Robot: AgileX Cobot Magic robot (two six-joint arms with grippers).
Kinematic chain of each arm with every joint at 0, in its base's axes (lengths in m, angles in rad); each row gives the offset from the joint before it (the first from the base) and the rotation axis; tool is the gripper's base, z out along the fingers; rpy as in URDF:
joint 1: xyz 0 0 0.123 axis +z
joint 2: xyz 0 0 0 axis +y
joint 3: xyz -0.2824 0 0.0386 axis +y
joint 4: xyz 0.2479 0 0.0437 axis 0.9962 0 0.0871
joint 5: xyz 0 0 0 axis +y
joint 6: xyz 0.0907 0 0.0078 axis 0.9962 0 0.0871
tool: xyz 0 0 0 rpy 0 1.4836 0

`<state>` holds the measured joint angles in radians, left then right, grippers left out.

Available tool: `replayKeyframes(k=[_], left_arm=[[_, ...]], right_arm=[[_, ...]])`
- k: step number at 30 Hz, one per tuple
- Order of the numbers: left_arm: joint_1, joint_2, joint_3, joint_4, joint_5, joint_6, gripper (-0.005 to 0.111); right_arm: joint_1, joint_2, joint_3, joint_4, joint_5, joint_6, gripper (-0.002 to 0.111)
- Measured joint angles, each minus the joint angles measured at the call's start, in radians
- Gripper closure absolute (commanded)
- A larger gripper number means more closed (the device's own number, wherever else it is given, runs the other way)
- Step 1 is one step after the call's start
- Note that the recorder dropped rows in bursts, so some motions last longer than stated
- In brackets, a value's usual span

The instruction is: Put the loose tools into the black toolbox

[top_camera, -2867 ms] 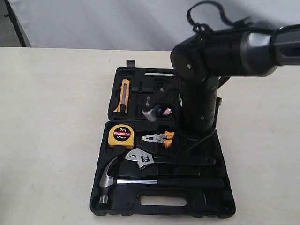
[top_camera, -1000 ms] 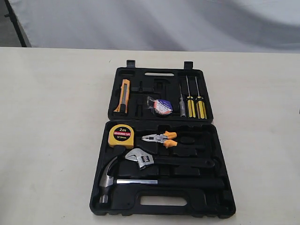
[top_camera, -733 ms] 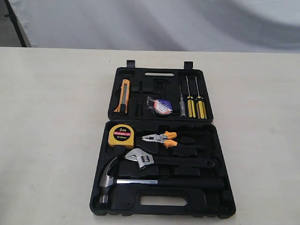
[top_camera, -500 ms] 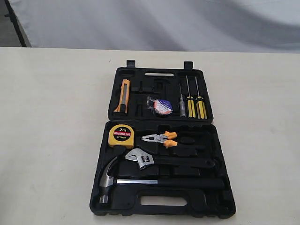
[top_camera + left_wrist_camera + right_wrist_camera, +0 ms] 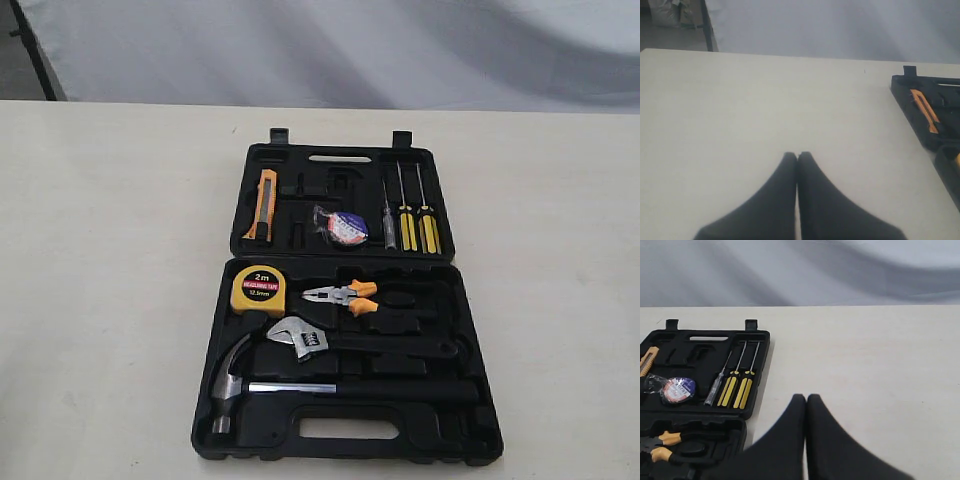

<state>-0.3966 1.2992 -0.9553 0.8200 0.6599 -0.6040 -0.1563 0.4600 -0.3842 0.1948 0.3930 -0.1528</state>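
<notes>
Left gripper (image 5: 798, 156): fingers together, empty, over bare table (image 5: 100, 250), well clear of the toolbox (image 5: 450, 440) edge. Toolbox lies open at centre, with free table on both sides. Near half: hammer (image 5: 290, 387) along the front edge, wrench (image 5: 300, 340) just behind it. Far half: tape roll (image 5: 345, 228) in a middle recess. Tape measure (image 5: 258, 290) reads "2m". Right gripper (image 5: 806, 397): fingers together, empty, beyond the toolbox's right edge.

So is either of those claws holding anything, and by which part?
Nothing is held. The left gripper and the right gripper are both shut and empty; the hammer, wrench and tape roll lie in the toolbox.
</notes>
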Motion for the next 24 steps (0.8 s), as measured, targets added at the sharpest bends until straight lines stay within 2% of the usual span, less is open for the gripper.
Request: replayKeyframes(k=[14,24], left_arm=[[0.0,0.0,0.0,0.0,0.0,0.0,0.105],[0.0,0.0,0.0,0.0,0.0,0.0,0.105]], right_arm=[[-0.092,-0.326,0.244,0.0,-0.01,0.0,0.108],[-0.103,-0.454,0.266,0.0,-0.01,0.0,0.108]])
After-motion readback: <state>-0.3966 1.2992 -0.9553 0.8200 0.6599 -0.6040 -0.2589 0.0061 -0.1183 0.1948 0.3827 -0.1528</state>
